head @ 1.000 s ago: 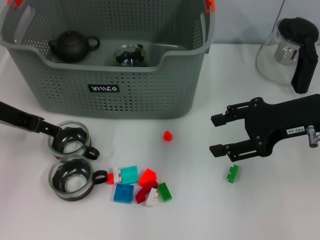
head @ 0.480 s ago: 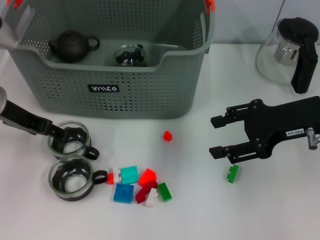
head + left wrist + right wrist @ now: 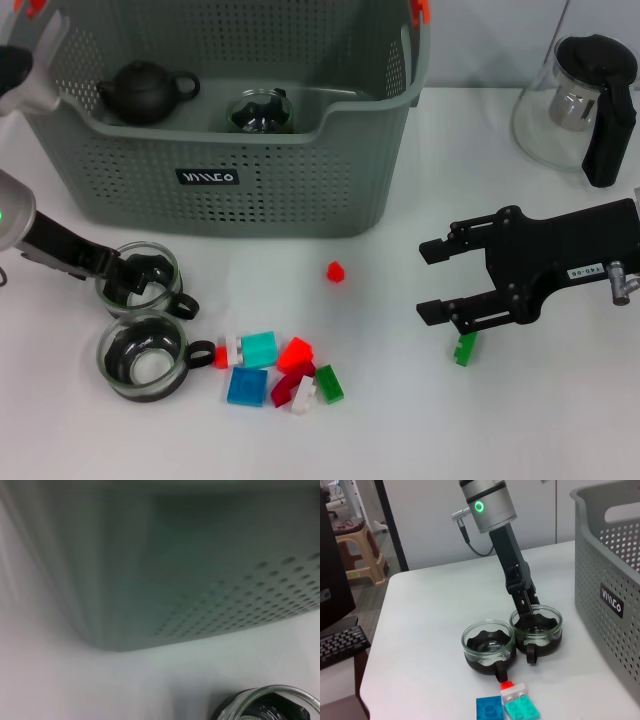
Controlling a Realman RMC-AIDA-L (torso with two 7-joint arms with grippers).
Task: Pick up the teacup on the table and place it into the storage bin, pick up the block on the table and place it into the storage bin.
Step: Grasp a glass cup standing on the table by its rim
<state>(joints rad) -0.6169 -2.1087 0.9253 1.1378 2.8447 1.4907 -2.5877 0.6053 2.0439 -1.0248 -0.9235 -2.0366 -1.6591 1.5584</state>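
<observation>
— Where is the left claw (image 3: pixel 128 272)?
— At nine o'clock on the desk (image 3: pixel 400 420), reaching into the farther teacup (image 3: pixel 140 280). One finger sits inside the glass at the rim; whether it is pinched on the wall I cannot tell

— And the second teacup (image 3: pixel 143 355)?
— Just at six o'clock of the first, touching it, handle toward three o'clock. Both stand upright on the desk in front of the storage bin (image 3: pixel 230 185)

— What is in the bin?
— A dark teapot (image 3: pixel 146 92) at ten o'clock and a dark glass piece (image 3: pixel 259 111) beside it

— The right claw (image 3: pixel 436 280)?
— At three o'clock, fingers spread wide and pointing toward nine o'clock, holding nothing. A green block (image 3: pixel 465 348) lies on the desk just under its nearer finger

— The other blocks?
— A small red block (image 3: pixel 335 271) lies alone near the centre. At six o'clock sits a cluster: a teal block (image 3: pixel 259 349), a blue block (image 3: pixel 246 386), red ones, a white one and another green one, close together or touching

— Anything else?
— A glass pitcher (image 3: pixel 578 105) with a black handle stands at two o'clock, well apart from the bin
</observation>
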